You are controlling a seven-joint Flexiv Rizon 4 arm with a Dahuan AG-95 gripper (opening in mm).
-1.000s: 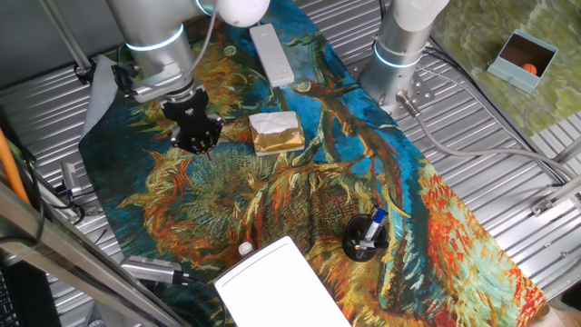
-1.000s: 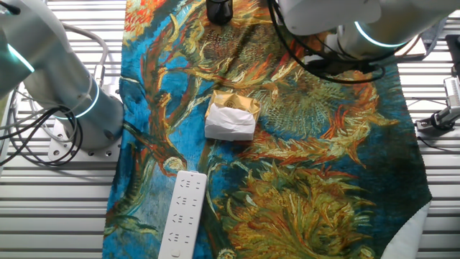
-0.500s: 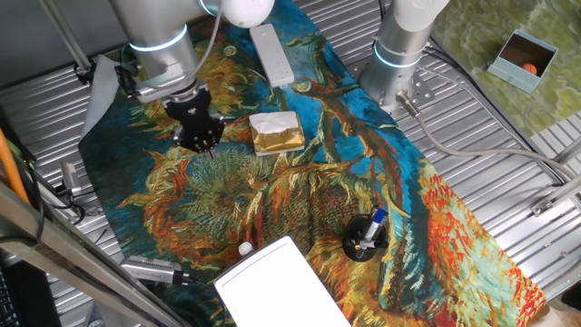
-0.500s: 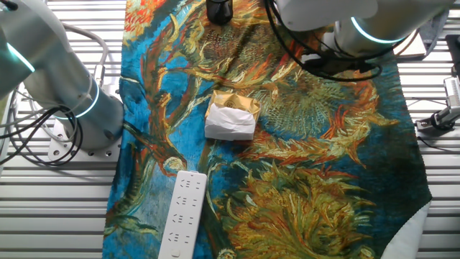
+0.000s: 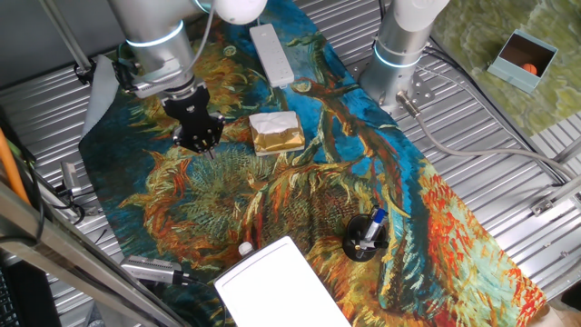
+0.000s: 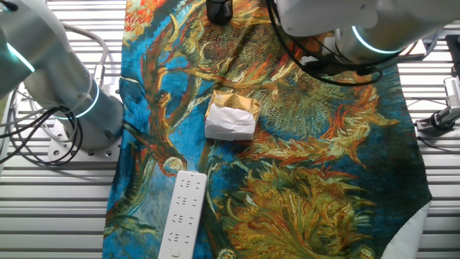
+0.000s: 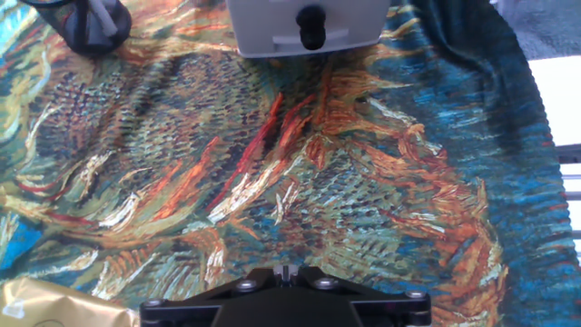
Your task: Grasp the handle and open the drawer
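The white box with the drawer [image 5: 280, 283] stands at the near edge of the painted cloth. Its handle [image 5: 244, 248], a small round knob, sticks out of the front toward my gripper. In the hand view the drawer front [image 7: 340, 27] is at the top centre, pushed in flush, and the handle [image 7: 311, 25] looks dark in shadow. My black gripper [image 5: 208, 151] hangs over the cloth at the far left, well away from the box, with its jaws together and empty. In the hand view the gripper [image 7: 286, 272] is at the bottom edge. The other fixed view hides the gripper.
A gold-and-white block [image 5: 276, 133] lies right of the gripper and shows in the other fixed view [image 6: 231, 116]. A black pen holder [image 5: 365, 238] stands right of the box. A long white bar [image 5: 271, 53] lies at the back. A second arm's base [image 5: 399, 50] stands beyond.
The arm has only wavered slightly in place. The gripper stays shut over the same spot, and nothing on the cloth has moved.
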